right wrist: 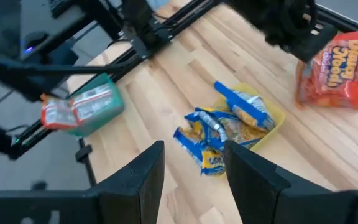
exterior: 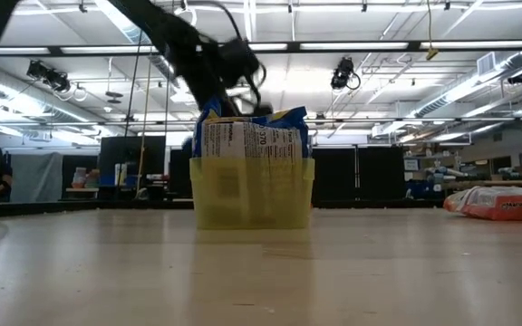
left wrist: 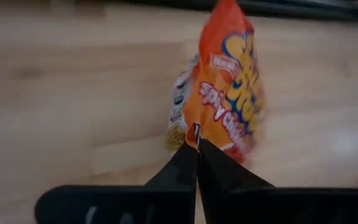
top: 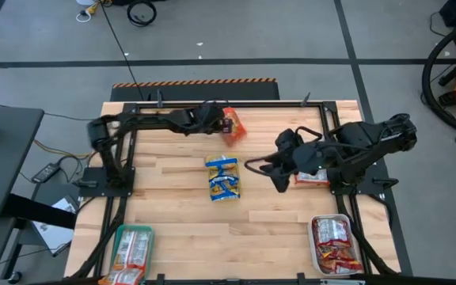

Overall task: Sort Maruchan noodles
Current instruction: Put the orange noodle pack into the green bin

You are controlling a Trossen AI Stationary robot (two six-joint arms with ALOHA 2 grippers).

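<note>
Left gripper [left wrist: 197,142] clenched on the orange packet [top: 233,125].
From my overhead, the yellow tray [top: 223,192] sits at six o'clock of it; right gripper [right wrist: 192,163] spread, empty.

Orange packet [top: 233,126] near the far edge of the desk [top: 172,222], pinched at one edge between closed fingers [left wrist: 191,163], hanging off the surface; blue-and-yellow lettering on its face.

Blue-and-yellow packets [top: 223,177] piled at desk centre in a yellow tray [exterior: 252,192], crumpled, spilling over its rim.

One silver-white and red packet [top: 311,178] lying flat at the right side.

Red packets [top: 335,241] stacked in the near-right tray [top: 315,252].

Silver-white and red packets [top: 129,257] in the green tray [top: 147,237], near-left.
</note>
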